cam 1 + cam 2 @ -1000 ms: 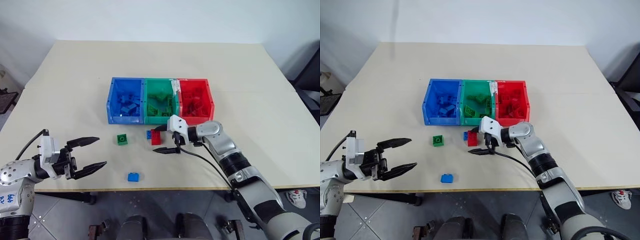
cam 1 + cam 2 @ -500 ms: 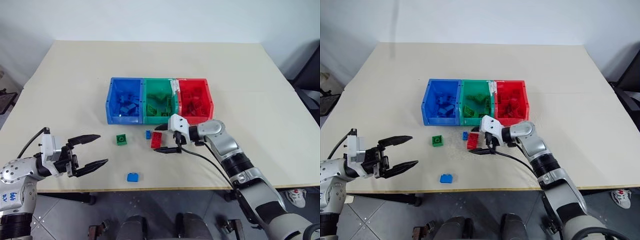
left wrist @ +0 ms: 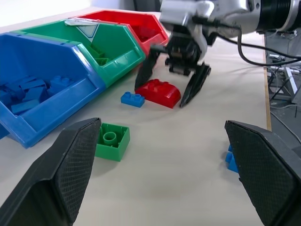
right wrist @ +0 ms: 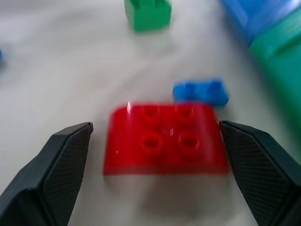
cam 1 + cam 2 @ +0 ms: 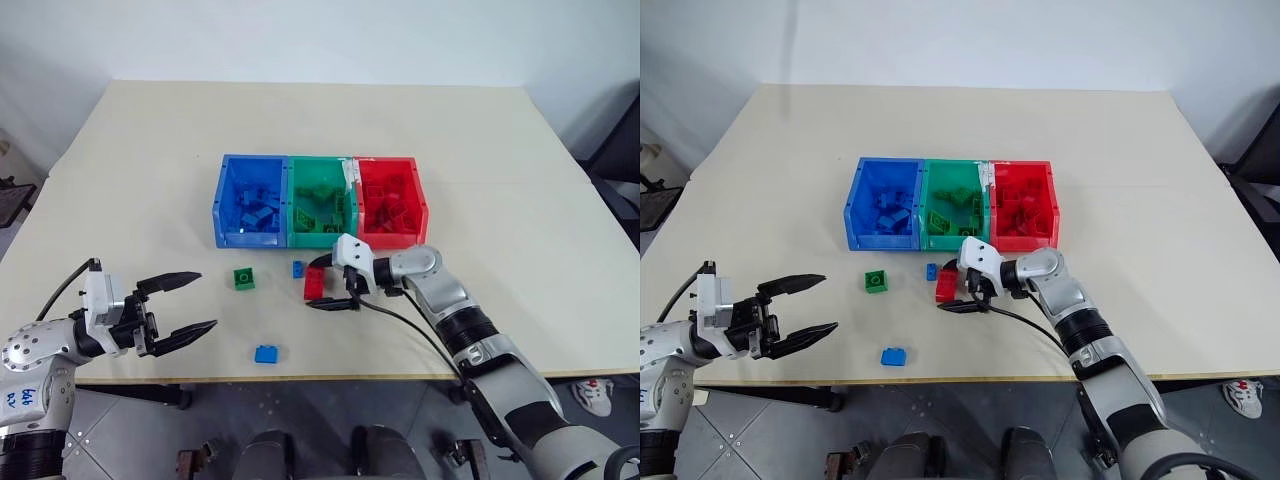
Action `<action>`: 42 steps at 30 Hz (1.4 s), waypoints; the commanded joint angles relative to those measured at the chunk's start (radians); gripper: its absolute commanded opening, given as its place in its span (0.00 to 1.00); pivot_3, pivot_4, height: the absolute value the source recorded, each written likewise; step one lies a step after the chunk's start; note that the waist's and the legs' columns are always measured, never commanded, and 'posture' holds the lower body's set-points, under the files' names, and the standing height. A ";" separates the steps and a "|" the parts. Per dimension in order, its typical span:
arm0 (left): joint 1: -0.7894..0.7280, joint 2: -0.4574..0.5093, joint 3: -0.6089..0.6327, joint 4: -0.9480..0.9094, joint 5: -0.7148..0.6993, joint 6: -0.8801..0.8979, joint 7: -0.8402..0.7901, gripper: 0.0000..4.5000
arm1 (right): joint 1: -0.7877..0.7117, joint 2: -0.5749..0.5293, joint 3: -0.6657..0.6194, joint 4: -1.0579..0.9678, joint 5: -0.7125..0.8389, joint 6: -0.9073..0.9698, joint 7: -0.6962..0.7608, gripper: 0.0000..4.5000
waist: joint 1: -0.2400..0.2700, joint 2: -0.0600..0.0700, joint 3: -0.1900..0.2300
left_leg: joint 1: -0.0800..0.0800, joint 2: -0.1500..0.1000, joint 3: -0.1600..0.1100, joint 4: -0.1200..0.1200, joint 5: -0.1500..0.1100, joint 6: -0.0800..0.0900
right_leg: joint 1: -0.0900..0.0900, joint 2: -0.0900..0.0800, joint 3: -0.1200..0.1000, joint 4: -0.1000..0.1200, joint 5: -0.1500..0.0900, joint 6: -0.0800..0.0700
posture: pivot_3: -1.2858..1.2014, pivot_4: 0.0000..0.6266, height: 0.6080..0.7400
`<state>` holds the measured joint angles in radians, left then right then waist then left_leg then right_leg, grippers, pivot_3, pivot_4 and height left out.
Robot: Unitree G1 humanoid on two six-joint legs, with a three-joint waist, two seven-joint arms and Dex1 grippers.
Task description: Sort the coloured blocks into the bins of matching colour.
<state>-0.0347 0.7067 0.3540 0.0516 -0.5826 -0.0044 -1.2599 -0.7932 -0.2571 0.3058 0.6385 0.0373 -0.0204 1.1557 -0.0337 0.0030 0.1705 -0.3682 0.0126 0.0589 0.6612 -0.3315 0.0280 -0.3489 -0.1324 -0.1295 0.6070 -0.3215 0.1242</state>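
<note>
The two head views look forward and down from above the table (image 5: 520, 200) near edge; both cover the whole tabletop. The left wrist view sits low, near table level, facing between its spread fingers (image 3: 66, 174) toward the right gripper (image 3: 171, 84), well ahead of them. The right wrist view looks down from close range at the red block (image 4: 164, 139), centred between its jaws. All views share that block.

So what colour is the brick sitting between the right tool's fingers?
Red. The brick lies on the table between the open right tool; right wrist view shows it best.
</note>
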 commanded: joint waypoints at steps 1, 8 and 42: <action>0.004 0.002 0.017 -0.026 -0.014 -0.014 -0.003 1.00 | -0.020 0.015 -0.018 0.051 -0.013 -0.026 -0.041 1.00 | -0.001 0.000 0.000 | 0.000 0.000 0.000 0.000 0.000 0.000 | 0.000 0.000 0.000 0.000 0.000 0.000 | 0.52 0.24 1.00; 0.013 0.026 0.017 -0.026 -0.042 0.023 -0.055 1.00 | -0.001 -0.007 -0.013 0.003 0.001 0.001 0.001 0.81 | -0.001 0.000 0.000 | 0.000 0.001 0.000 0.000 0.000 0.000 | 0.000 0.000 0.000 0.000 0.000 0.000 | 0.52 0.24 1.00; -0.100 -0.028 -0.096 0.000 -0.004 0.031 -0.064 1.00 | -0.215 -0.295 -0.255 0.026 0.054 0.100 -0.107 0.99 | 0.004 0.002 0.001 | -0.001 0.000 0.005 -0.002 0.001 0.001 | -0.001 0.001 -0.001 -0.004 0.000 0.000 | 0.52 0.24 1.00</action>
<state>-0.1412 0.6793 0.2532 0.0662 -0.5835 0.0399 -1.3222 -1.0101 -0.5226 0.0707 0.7387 0.0614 0.0788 1.0134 -0.0299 0.0048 0.1716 -0.3695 0.0126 0.0634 0.6596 -0.3309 0.0290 -0.3497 -0.1316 -0.1300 0.6027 -0.3218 0.1238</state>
